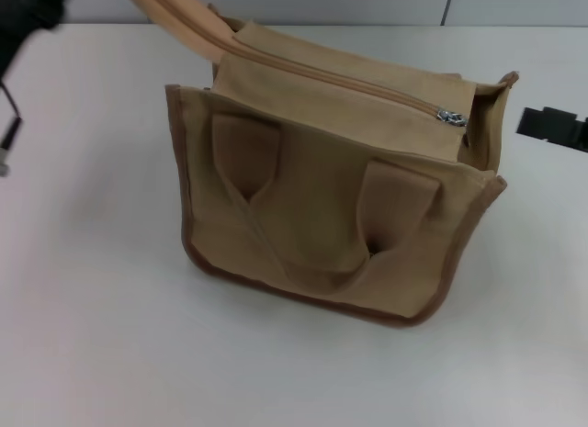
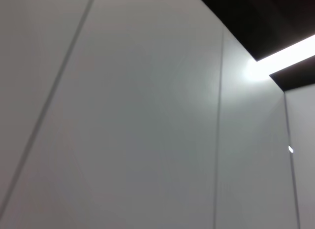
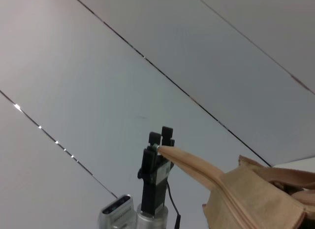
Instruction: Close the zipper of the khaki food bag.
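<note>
On white table (image 1: pixel 92 335): boxy canvas khaki food bag (image 1: pixel 322 234)

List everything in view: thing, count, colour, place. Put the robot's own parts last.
khaki food bag: one, tan with darker brown edging, standing mid-table, one looped strap handle hanging on its near face.
zipper: one, khaki tape along the bag's top panel, silver pull tab at the end toward the robot's right; the tape's far-left end is pulled up off the bag.
table: one, white, under the bag.
wall panels: pale grey with dark seams, behind the table.
left gripper: one, black, raised at the bag's far-left end, opening at the zipper tape's tail.
right gripper: one, black, low at the table's right edge, beside the bag.
</note>
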### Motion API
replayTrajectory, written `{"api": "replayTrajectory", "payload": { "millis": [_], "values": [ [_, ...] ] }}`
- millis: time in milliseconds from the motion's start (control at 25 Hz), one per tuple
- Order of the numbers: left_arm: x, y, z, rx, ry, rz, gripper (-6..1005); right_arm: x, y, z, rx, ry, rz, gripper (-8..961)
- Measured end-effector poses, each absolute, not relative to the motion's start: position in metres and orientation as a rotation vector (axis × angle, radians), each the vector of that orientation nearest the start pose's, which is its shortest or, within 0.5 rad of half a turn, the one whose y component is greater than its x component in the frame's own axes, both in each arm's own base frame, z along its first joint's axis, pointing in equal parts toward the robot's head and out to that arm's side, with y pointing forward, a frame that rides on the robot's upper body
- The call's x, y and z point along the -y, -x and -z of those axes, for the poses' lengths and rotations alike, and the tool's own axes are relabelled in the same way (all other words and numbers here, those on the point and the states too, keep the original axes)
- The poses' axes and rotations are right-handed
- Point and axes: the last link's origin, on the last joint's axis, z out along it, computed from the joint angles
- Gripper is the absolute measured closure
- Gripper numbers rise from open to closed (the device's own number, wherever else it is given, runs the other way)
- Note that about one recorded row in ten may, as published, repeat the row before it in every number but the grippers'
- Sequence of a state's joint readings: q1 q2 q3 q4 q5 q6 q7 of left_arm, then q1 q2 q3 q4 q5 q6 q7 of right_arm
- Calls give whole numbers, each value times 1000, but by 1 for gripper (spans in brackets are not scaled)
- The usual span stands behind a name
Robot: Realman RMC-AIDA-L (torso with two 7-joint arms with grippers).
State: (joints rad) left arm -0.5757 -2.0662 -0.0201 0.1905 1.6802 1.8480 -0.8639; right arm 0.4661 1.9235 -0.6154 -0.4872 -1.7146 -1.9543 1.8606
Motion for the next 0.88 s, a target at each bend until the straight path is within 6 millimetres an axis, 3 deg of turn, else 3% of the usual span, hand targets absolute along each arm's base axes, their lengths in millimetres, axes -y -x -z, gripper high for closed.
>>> {"api": "replayTrajectory", "payload": {
  "millis": [120, 320, 400, 600, 880],
  "values": [
    [-328, 248, -65, 306, 1740, 1587, 643, -291, -263, -69, -1251, 2613, -1379, 431],
    [-322, 242, -68, 318, 1724, 1703, 467, -291, -261, -63, -1182, 2626, -1384, 397],
    [-315, 237, -69, 302, 1747, 1777, 322, -290, -260, -62, -1133, 2639, -1388, 390],
    [-309, 225, -57, 383, 1964, 1862, 325, -280, -257, -60, -901, 2675, -1432, 390],
    [-293, 213, -30, 253, 2533, 1596, 330, -259, -260, -55, -548, 2674, -1458, 390]
  ]
}}
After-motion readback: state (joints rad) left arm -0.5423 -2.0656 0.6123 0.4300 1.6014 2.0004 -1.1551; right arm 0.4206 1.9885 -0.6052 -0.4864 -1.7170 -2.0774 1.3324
